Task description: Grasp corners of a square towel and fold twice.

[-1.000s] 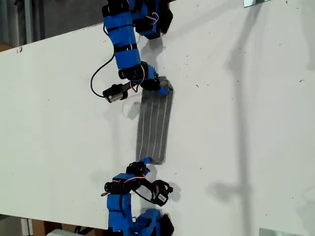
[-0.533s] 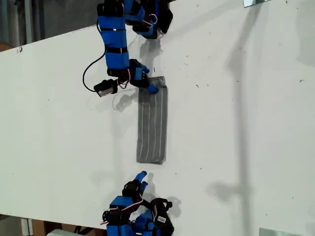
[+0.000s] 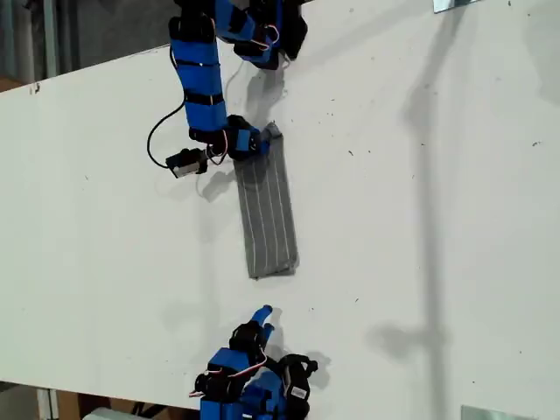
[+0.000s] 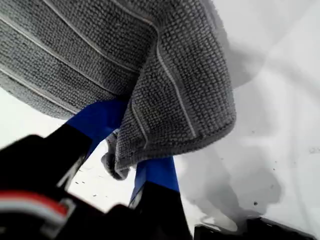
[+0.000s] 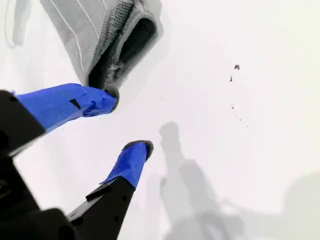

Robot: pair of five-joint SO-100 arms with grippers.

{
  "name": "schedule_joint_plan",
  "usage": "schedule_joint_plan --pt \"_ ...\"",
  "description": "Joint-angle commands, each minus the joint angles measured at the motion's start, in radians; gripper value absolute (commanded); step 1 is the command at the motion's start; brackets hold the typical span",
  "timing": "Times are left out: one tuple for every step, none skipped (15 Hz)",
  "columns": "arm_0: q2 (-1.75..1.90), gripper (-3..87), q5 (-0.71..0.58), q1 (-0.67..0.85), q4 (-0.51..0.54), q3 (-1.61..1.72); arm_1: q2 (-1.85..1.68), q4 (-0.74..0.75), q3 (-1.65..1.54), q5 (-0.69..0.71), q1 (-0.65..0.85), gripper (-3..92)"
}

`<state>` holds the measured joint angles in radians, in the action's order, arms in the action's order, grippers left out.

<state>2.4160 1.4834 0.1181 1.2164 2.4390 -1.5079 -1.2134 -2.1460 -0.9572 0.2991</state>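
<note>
Pinching the 12 o'clock corner (image 3: pixel 272 131) of the folded grey white-striped fabric towel (image 3: pixel 268 214) with my first gripper (image 3: pixel 260 143), leaving my second gripper (image 5: pixel 131 121) parted, empty, off its 6 o'clock end.

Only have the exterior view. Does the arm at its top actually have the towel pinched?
Observer: Yes. The first wrist view shows my first gripper shut on the towel, with a corner draped over the blue jaws.
Operator: And the arm at the bottom?
Observer: The second wrist view shows my second gripper open and empty. Both fingertips are clear of the towel's end.
Operator: Is that end lying flat?
Observer: No. The folded layers gape open there like a pocket.
</note>
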Motion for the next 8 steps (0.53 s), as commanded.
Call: schedule_joint_plan --pt "0.216 17.4 0.077 -0.054 -0.023 0.126 -0.160 0.000 -0.155 -0.058 0.037 -0.2" --pt "0.314 17.4 0.114 -0.080 -0.034 0.199 -0.347 -0.023 -0.261 -0.114 0.041 -0.2" --pt "0.364 17.4 0.146 -0.106 -0.041 0.241 -0.554 -0.071 -0.348 -0.189 0.014 -0.2" --pt "0.380 17.4 0.166 -0.129 -0.057 0.264 -0.703 -0.153 -0.350 -0.308 -0.061 -0.2" --pt "0.394 17.4 0.179 -0.144 -0.074 0.279 -0.842 -0.232 -0.331 -0.422 -0.137 -0.2" --pt "0.407 17.4 0.190 -0.156 -0.087 0.296 -0.977 -0.284 -0.318 -0.509 -0.207 -0.2" --pt "0.417 17.4 0.201 -0.163 -0.097 0.316 -1.029 -0.328 -0.276 -0.584 -0.267 -0.2" --pt "0.433 17.4 0.204 -0.164 -0.110 0.342 -1.009 -0.370 -0.215 -0.620 -0.290 -0.2"
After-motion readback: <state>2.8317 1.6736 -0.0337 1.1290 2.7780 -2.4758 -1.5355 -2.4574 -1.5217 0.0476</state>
